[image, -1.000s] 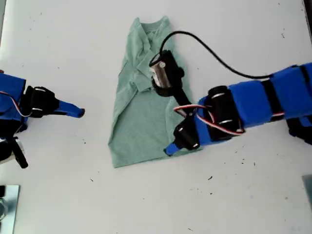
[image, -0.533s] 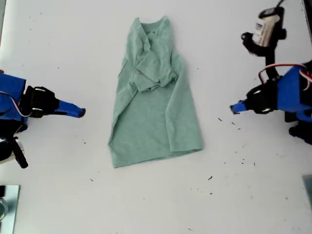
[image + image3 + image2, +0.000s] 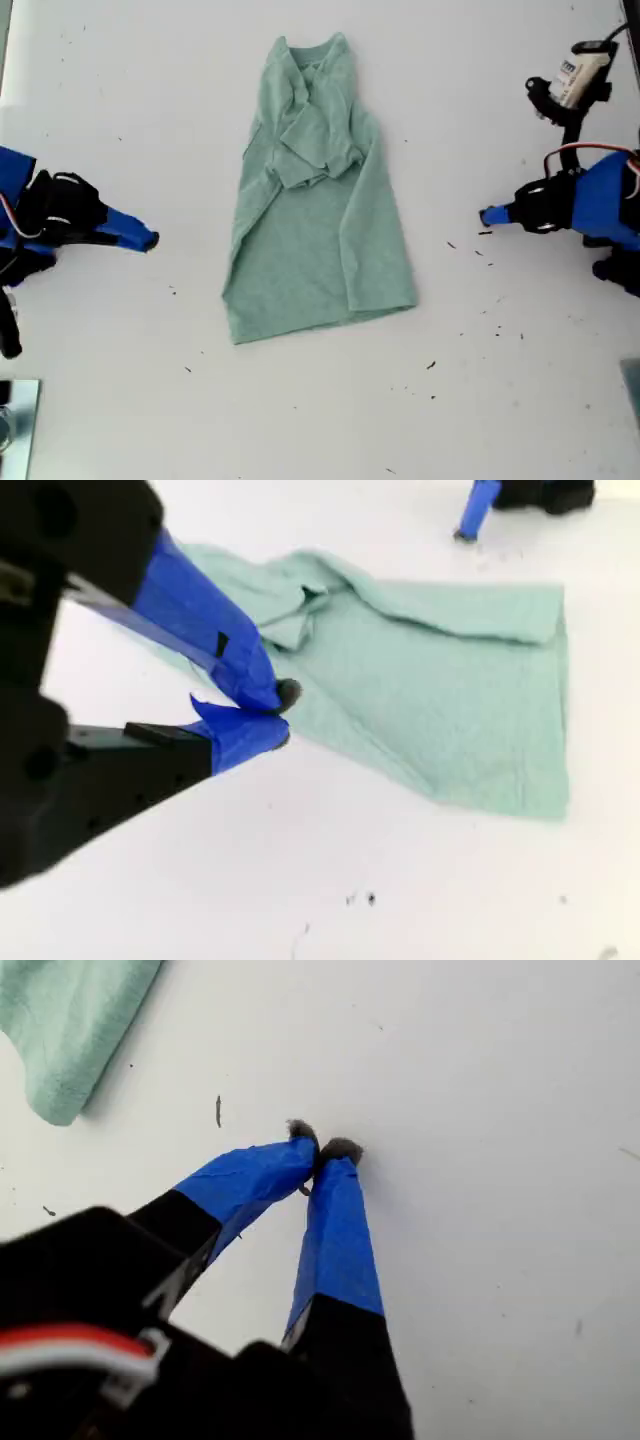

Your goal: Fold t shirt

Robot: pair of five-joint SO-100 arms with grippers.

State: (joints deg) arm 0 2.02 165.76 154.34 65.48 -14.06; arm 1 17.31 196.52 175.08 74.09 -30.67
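Note:
The pale mint-green t shirt (image 3: 320,230) lies flat on the white table, collar toward the exterior view's top, with its sides and sleeves folded inward into a narrow strip. My first gripper (image 3: 488,215) hovers at the exterior view's right, shut and empty, well apart from the shirt. In its wrist view the blue tips (image 3: 322,1150) meet over bare table, and only a shirt corner (image 3: 70,1020) shows. My second gripper (image 3: 150,240) sits at the exterior view's left, also shut (image 3: 280,715) and empty, short of the t shirt (image 3: 450,700).
Small dark specks (image 3: 465,250) dot the table between the shirt and my first gripper. A metal piece (image 3: 15,415) sits at the exterior view's lower left corner. The first arm's wrist camera (image 3: 575,80) stands up at the exterior view's upper right.
My first arm has pulled off the shirt's lower hem and drawn back to the exterior view's right. My second gripper has slipped slightly left and down. The shirt has not moved.

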